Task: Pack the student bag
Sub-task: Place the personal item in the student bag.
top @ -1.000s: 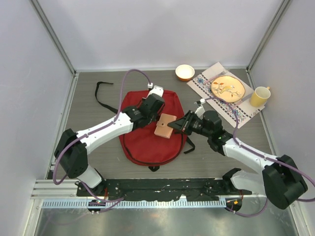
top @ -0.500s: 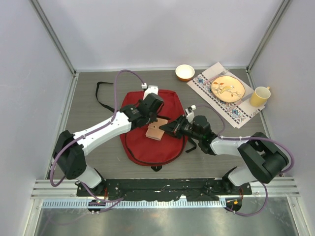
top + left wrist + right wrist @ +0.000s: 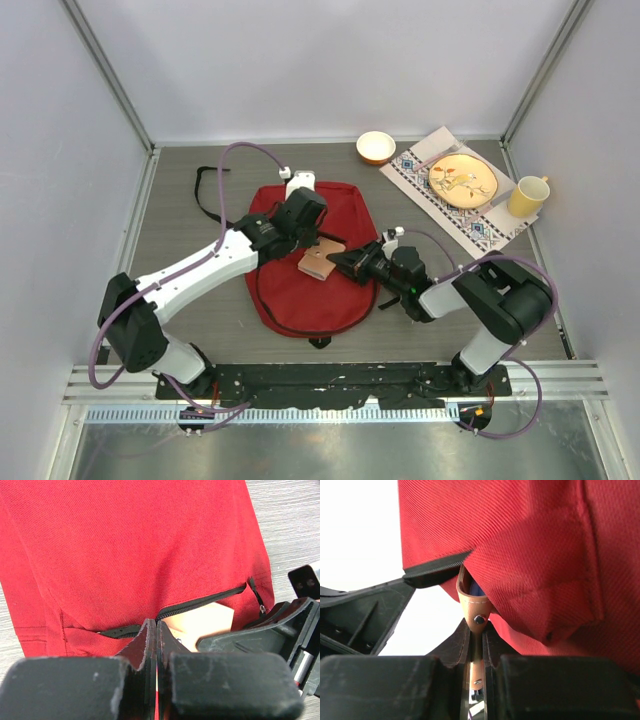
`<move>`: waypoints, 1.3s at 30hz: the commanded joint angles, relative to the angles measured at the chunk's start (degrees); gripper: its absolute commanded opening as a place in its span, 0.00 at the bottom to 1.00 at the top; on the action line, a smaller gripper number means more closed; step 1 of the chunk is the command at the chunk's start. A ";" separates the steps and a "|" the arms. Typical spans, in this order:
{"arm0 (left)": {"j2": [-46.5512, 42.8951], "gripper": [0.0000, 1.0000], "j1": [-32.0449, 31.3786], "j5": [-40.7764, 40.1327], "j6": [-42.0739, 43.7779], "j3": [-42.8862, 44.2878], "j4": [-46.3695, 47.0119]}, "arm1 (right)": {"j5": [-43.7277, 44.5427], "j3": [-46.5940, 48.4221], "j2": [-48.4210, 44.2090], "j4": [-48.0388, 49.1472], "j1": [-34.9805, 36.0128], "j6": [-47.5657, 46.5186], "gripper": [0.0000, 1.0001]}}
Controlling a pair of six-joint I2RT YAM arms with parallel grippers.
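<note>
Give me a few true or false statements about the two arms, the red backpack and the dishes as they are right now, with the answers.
1. The right gripper is clamped on a tan leather case. True.
2. The yellow mug stands on the plate. False: it stands apart from the plate, to its right, by the edge of the patterned mat.
3. The left gripper hangs open above the student bag. False: it is shut, pinching the bag's red fabric beside the pocket.
4. The pocket zipper on the bag is open. True: the tan case shows through the gap.
</note>
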 commanded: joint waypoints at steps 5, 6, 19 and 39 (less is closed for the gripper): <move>-1.80 0.00 -0.11 1.55 -0.24 0.38 2.45 | 10.90 3.50 1.87 11.83 -1.18 0.95 0.01; -1.89 0.00 -0.11 1.81 -0.24 0.29 2.62 | 11.87 3.68 1.96 11.75 -1.44 0.95 0.01; -1.36 0.00 -0.02 7.18 -3.85 1.87 4.91 | 19.26 8.07 -3.04 -2.39 -4.79 -8.26 0.01; -14.97 0.43 1.12 -2.05 -5.34 -7.00 6.32 | 33.66 17.21 8.80 -0.12 4.71 -11.18 0.04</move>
